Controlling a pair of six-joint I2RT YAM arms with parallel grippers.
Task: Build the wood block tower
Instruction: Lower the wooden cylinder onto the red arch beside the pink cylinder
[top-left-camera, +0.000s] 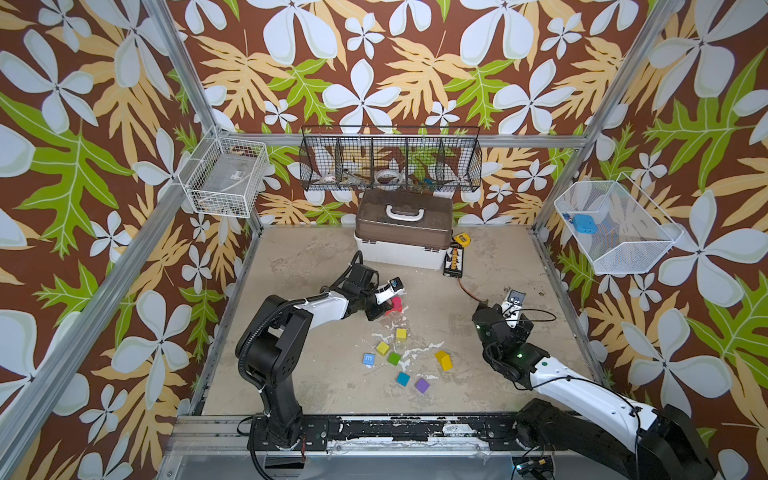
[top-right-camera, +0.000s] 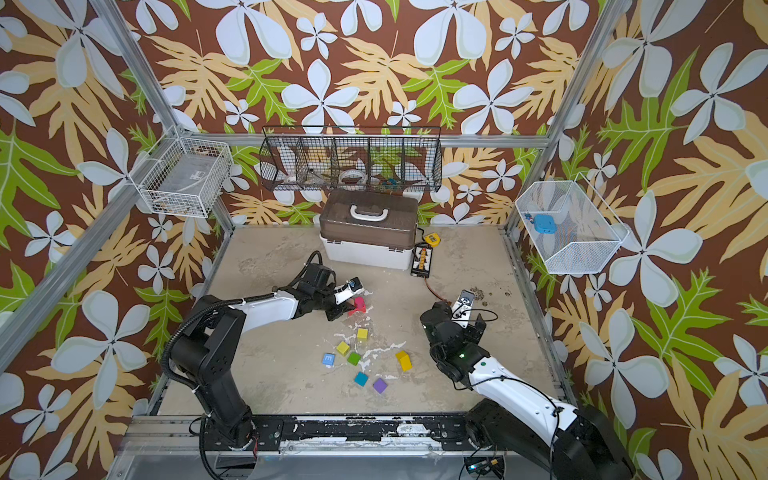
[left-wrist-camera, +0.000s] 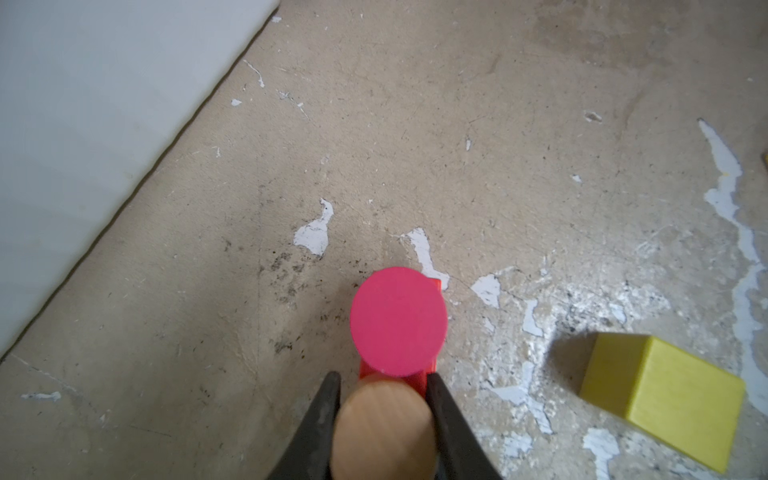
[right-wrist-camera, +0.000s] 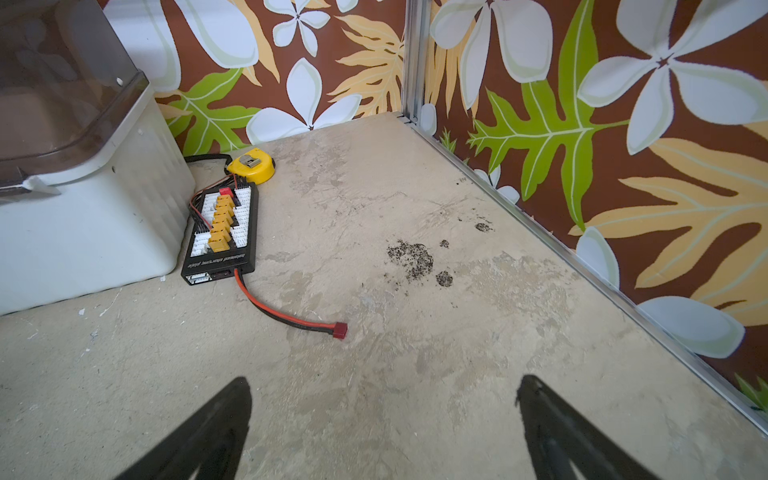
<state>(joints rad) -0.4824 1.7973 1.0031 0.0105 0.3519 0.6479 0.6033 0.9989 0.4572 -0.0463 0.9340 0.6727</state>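
My left gripper (left-wrist-camera: 383, 376) is shut on a tan cylinder (left-wrist-camera: 384, 432), held upright between both black fingers. Right beside it a pink cylinder (left-wrist-camera: 398, 322) stands on the red slab (left-wrist-camera: 434, 286); whether the tan one rests on the slab I cannot tell. In both top views this group sits mid-table (top-left-camera: 397, 303) (top-right-camera: 359, 303). Loose wood blocks lie nearer the front: two yellow cubes (top-left-camera: 401, 333) (top-left-camera: 382, 347), a blue (top-left-camera: 368, 359), green (top-left-camera: 394, 358), teal (top-left-camera: 402, 378) and purple one (top-left-camera: 422, 385), plus a yellow rounded piece (top-left-camera: 443, 360). My right gripper (right-wrist-camera: 384, 382) is open over bare table.
A white box with a brown lid (top-left-camera: 403, 232) stands at the back. Beside it lie a black charging board (right-wrist-camera: 220, 232), a yellow tape measure (right-wrist-camera: 251, 168) and a red-black cable (right-wrist-camera: 286, 316). Wire baskets (top-left-camera: 390, 164) hang on the walls.
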